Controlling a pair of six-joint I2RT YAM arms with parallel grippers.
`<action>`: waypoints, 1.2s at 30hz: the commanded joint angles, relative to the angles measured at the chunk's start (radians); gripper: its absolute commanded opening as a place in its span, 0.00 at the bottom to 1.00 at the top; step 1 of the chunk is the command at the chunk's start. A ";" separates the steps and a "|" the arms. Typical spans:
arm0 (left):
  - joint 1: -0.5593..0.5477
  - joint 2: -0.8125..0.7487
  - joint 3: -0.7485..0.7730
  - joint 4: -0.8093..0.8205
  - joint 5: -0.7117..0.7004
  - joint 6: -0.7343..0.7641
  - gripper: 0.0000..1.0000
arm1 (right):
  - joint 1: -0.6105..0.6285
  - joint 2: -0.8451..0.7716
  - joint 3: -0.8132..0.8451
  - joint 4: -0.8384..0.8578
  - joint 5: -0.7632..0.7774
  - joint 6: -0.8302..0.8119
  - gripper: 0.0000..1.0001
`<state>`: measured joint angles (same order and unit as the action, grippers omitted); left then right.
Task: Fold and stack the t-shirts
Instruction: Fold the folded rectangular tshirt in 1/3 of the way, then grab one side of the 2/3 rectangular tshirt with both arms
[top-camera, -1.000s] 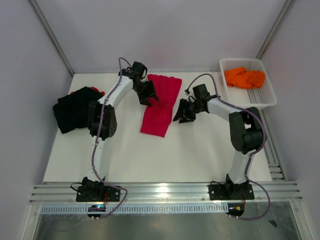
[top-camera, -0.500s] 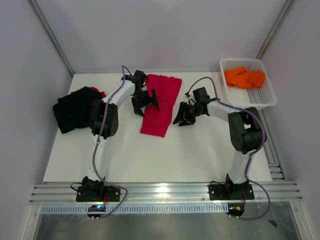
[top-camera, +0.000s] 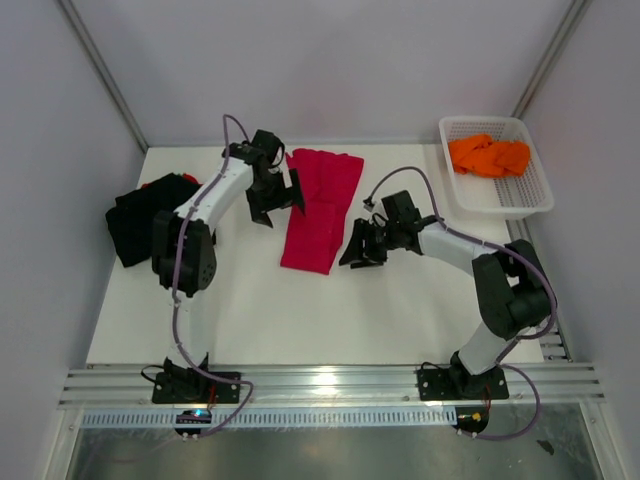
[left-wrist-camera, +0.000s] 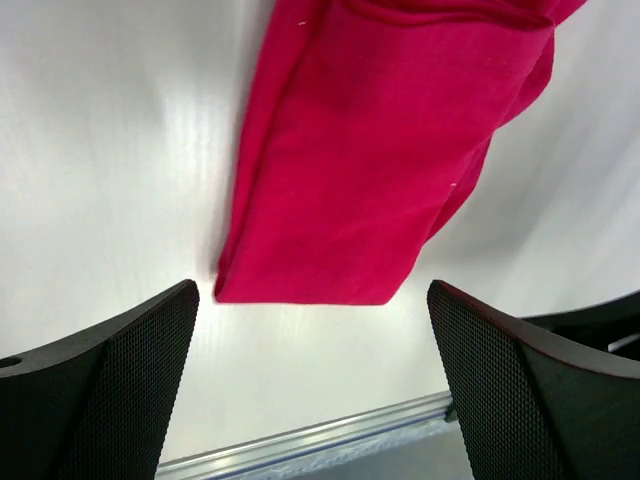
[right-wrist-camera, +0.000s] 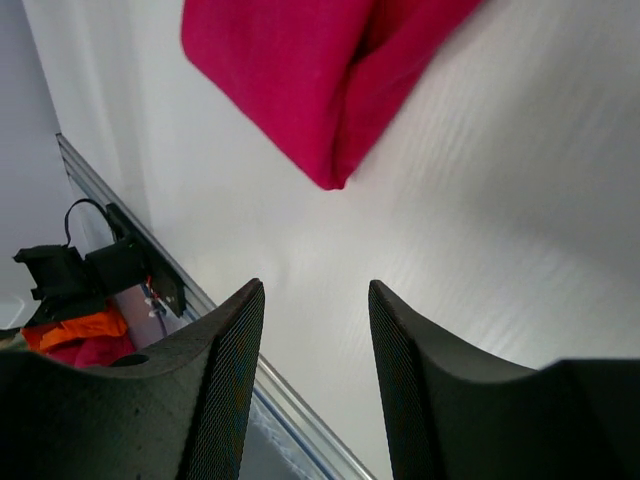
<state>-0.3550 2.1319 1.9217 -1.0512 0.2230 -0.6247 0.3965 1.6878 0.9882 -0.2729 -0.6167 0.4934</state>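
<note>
The left gripper (top-camera: 272, 197) has come off the long edge of the crimson-red cloth t-shirt (top-camera: 320, 210), where it sat a second ago. It now stands just to the left of that edge with its jaws spread wide and nothing between them. The right gripper (top-camera: 352, 252) has slid a little toward the near side. Its jaws are partway apart, as before, and hold nothing.

In the left wrist view the two black textured fingers (left-wrist-camera: 110, 385) frame the near end of the crimson t-shirt, which lies ahead of them and between their lines, apart from both. The garment's far part is cut off by the top of that view. From above, the left gripper partly overlaps the shirt's left edge, so I cannot tell whether it touches there.

In the right wrist view the near end of the crimson t-shirt shows with both its corners, at the top and ahead of the fingers (right-wrist-camera: 215, 385), with bare white table (top-camera: 400, 320) under the gap.

The crimson t-shirt is a long folded strip in the middle of the table, running from the far edge toward the near side, between the two grippers.

To the left, a black cloth t-shirt (top-camera: 145, 222) lies bunched near the table's left edge, partly behind the left arm. A red t-shirt (top-camera: 160, 183) shows only as a sliver at its far side.

An orange t-shirt (top-camera: 490, 156) lies crumpled in the white plastic mesh basket (top-camera: 540, 200) at the far right corner, well apart from both grippers.
</note>
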 joint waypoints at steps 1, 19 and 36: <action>0.002 -0.157 -0.062 -0.010 -0.213 -0.013 0.99 | 0.054 -0.085 -0.023 0.136 -0.017 0.074 0.51; 0.002 -0.415 -0.190 -0.093 -0.484 -0.041 0.99 | 0.185 -0.128 -0.226 0.362 0.144 0.332 0.60; 0.002 -0.426 -0.207 -0.102 -0.475 -0.050 0.99 | 0.205 -0.089 -0.243 0.521 0.199 0.458 0.60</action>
<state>-0.3546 1.7531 1.7218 -1.1427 -0.2264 -0.6724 0.5941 1.5848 0.7242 0.2016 -0.4664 0.9421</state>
